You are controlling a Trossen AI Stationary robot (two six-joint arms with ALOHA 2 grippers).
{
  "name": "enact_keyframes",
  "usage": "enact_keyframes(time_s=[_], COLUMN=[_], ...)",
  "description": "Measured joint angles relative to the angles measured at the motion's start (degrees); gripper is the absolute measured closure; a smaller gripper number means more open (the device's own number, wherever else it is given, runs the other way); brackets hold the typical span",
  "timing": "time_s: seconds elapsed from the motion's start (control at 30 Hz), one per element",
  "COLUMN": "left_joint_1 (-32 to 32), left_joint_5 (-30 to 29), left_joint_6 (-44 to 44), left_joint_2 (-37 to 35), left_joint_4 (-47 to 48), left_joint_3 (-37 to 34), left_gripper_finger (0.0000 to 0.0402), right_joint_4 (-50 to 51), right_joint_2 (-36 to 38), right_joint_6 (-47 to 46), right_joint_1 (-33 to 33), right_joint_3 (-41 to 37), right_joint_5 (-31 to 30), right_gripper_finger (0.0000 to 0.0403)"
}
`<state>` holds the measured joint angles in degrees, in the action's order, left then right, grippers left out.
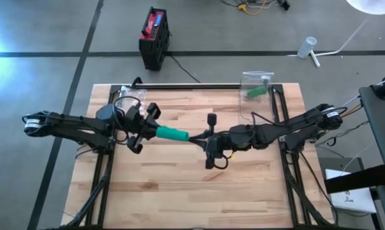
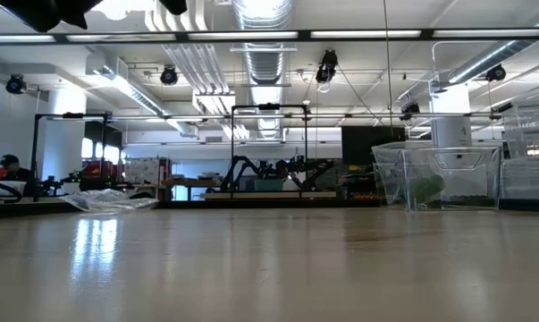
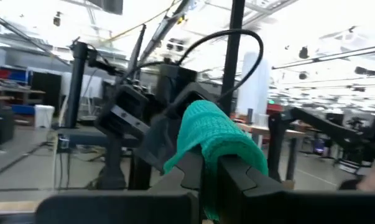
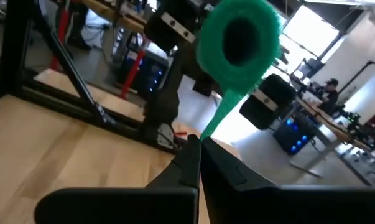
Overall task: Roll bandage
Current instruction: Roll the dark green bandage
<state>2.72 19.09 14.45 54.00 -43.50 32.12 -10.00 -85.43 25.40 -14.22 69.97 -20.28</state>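
Both my grippers are clamped shut on the green bandage [image 1: 172, 134], held in the air above the middle of the wooden table [image 1: 256, 198]. My left gripper [image 1: 155, 131] pinches the rolled end, while my right gripper [image 1: 202, 136] nips what looks like the loose tail. Behind, a clear bin [image 1: 256, 85] stands at the table's far edge.

Knitted cloth bandage [image 1: 172, 134]; glossy wooden table [image 1: 179, 191]
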Motion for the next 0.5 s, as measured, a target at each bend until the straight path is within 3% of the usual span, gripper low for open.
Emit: enact_keyframes(time_s=[0.5], left_joint_1=[0.0], left_joint_5=[-0.8], left_joint_6=[-3.6], left_joint_2=[2.4], left_joint_4=[-3.8], left_joint_3=[0.0], left_gripper_finger=[0.0393], right_joint_4=[-5.4], right_joint_2=[-1.6], right_joint_6=[0.3], right_joint_1=[0.9], right_joint_3=[0.0], right_joint_5=[0.9], right_gripper_finger=[0.0403])
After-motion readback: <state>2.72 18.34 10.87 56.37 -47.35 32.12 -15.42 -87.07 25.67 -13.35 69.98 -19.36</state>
